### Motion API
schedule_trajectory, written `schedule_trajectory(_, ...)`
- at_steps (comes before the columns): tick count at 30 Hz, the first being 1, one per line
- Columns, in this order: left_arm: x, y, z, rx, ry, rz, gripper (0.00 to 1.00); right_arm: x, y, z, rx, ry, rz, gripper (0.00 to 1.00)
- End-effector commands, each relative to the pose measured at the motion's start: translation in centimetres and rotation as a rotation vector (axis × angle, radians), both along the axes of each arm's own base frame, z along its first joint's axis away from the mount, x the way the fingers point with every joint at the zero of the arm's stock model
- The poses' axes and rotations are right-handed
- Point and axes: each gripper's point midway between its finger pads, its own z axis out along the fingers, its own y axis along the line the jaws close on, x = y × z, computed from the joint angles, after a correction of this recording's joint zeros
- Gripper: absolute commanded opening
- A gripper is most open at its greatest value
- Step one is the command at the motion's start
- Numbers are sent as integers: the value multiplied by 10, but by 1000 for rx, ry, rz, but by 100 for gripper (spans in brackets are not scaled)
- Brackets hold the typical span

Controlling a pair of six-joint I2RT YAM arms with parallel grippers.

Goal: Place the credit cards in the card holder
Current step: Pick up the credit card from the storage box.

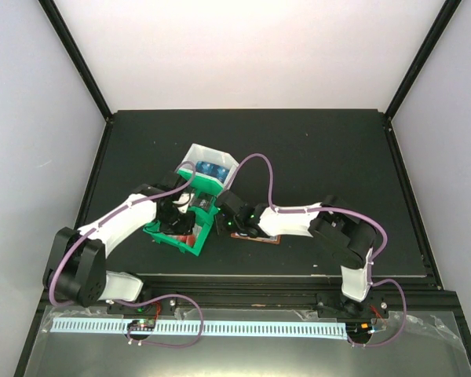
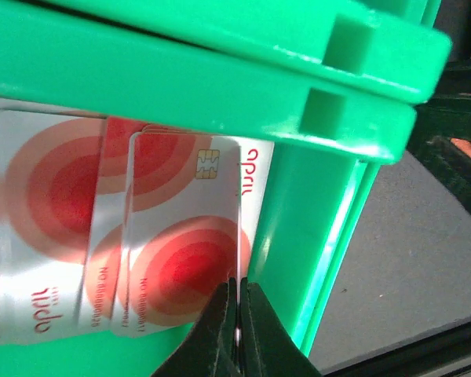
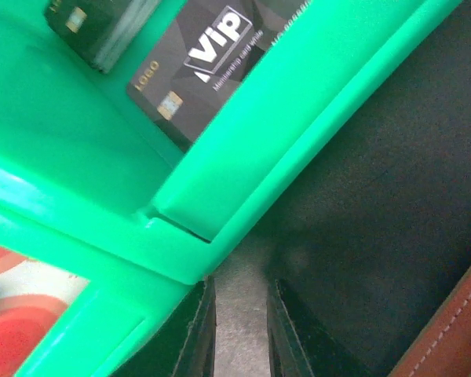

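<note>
Red-and-white credit cards (image 2: 184,259), concentric circles, small gold chip

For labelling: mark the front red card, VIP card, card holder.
front red card (image 2: 184,271), left wrist view, red circle.
VIP card (image 3: 216,35), right wrist view, white lettering.
card holder (image 3: 457,330), right wrist view, stitched edge.

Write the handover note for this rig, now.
Left tool: shut on the edge of a red card, in the tray.
Right tool: open, empty, low beside the tray; holder right by it.
Black cards and blue cards lie in other tray compartments.
Done: one card gripped.
Left: lift it out, slot it in the holder, then the rest.
</note>
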Motion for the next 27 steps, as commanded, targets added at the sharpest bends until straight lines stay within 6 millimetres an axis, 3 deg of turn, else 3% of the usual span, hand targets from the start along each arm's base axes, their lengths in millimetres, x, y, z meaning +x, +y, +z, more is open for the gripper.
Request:
schedule_trajectory(1,7,12,23,56,-75,11,2,6,9,46,109,-63,-15,22)
schedule_trajectory(3,8,15,26,74,-79,19,2,4,10,62,141,-73,-7,22)
schedule_trajectory(11,10,20,85,37,-239,36,2,-15,7,118,303,-86,41,25)
schedule_trajectory(16,5,-17,148,-235,-406,-64,1,-32,-7,150,429,-83,83,31)
schedule_trajectory(22,-2,-67,229,-633,-593,-225,2,-42,-44,199,588,-151,80,57)
schedule_trajectory(27,-21,-97,275,-948,-567,-346,2,-43,-68,230,673,-194,49,60)
